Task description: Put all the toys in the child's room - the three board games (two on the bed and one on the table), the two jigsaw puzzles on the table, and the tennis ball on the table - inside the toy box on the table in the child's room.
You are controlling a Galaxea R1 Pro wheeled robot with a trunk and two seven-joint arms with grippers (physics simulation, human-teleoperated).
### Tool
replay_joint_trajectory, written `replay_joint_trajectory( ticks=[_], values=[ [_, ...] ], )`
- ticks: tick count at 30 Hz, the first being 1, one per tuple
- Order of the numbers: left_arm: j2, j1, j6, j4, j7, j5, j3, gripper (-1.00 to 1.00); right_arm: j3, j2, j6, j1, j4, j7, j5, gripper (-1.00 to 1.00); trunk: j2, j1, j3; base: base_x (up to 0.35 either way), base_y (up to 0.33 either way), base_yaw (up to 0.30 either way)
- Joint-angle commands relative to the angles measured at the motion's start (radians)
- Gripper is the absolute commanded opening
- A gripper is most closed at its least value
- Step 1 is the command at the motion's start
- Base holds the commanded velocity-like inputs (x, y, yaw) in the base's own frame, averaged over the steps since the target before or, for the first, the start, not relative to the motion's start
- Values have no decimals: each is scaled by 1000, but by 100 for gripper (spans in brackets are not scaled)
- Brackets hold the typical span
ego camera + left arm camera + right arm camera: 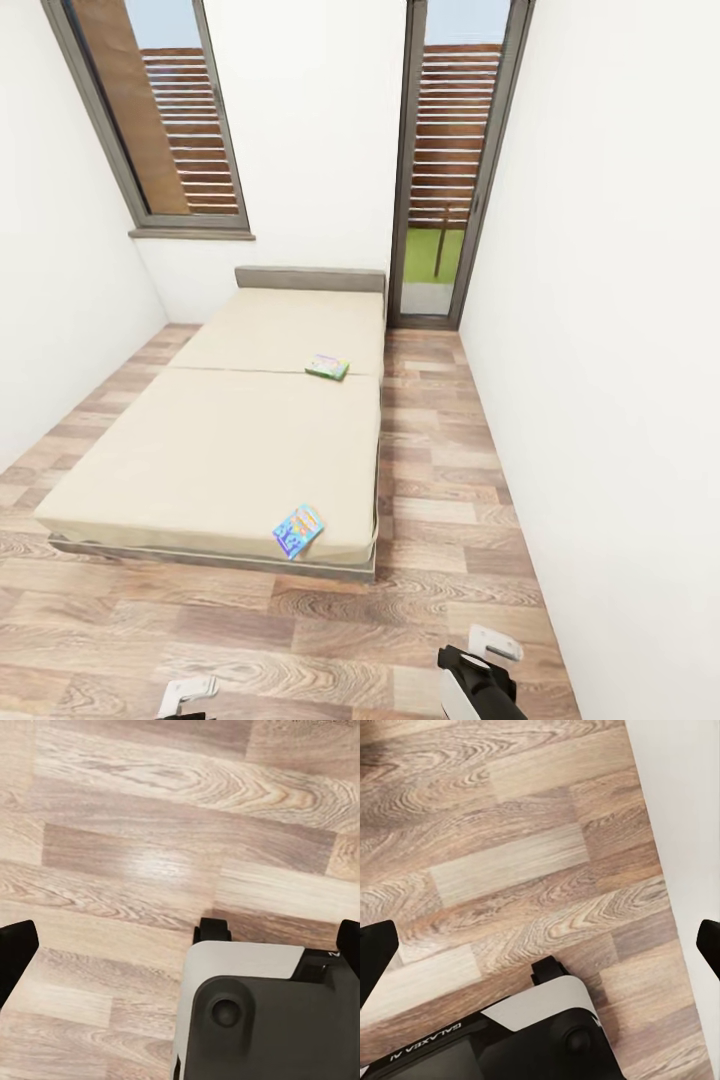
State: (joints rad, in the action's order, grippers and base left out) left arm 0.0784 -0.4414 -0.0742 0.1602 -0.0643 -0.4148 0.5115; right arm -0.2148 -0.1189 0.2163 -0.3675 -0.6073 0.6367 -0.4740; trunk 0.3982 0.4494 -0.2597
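A child's room with white walls and a wood-plank floor (300, 640), seen from the robot's head. A low bed (200, 450) with a beige mattress and grey frame runs lengthwise away from the robot toward a grey headboard (310, 278) under tall windows.

Two board games lie on the mattress. The nearer board game (297, 530), a blue and yellow flat box, rests at the foot end close to the bed's right front corner, sticking out slightly over the foot edge, turned at a slant so its long axis runs diagonally to the mattress edges. The farther board game (327, 366), a green flat box, lies near the right edge about halfway up the bed, beside the seam in the mattress.

Both arms sit low at the near edge of the head view, over bare floor and well apart from the bed. The right gripper (540, 945) shows dark fingertips spread wide in its wrist view with nothing but floorboards and a strip of white wall between them, so it is wide apart and holds nothing. The left gripper (180, 945) is likewise spread over bare floor, empty.

The nearer box lies ahead of the robot, roughly between the two arms and slightly toward the left one. By my judgement the left arm is better placed, once the base rolls forward to the foot of the bed.
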Motion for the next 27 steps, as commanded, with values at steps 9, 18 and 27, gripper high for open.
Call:
replay_joint_trajectory(
  ticks=[9, 18, 27],
  values=[
    [-5, 0, -5, -18, -5, -7, 9, 100, -5, 1, 3, -1, -2, 8, -5, 100, 2, 1, 13, 0, 0, 0],
    [-9, 1, -4, -51, -5, -6, 10, 100, -5, -1, 3, -1, -2, 7, -5, 100, 2, 1, 28, 0, 0, 0],
    [-8, 1, -5, -55, -5, -6, 10, 100, -6, -3, 3, -1, -2, 7, -5, 100, 2, 1, 43, 0, 0, 0]
  ],
)
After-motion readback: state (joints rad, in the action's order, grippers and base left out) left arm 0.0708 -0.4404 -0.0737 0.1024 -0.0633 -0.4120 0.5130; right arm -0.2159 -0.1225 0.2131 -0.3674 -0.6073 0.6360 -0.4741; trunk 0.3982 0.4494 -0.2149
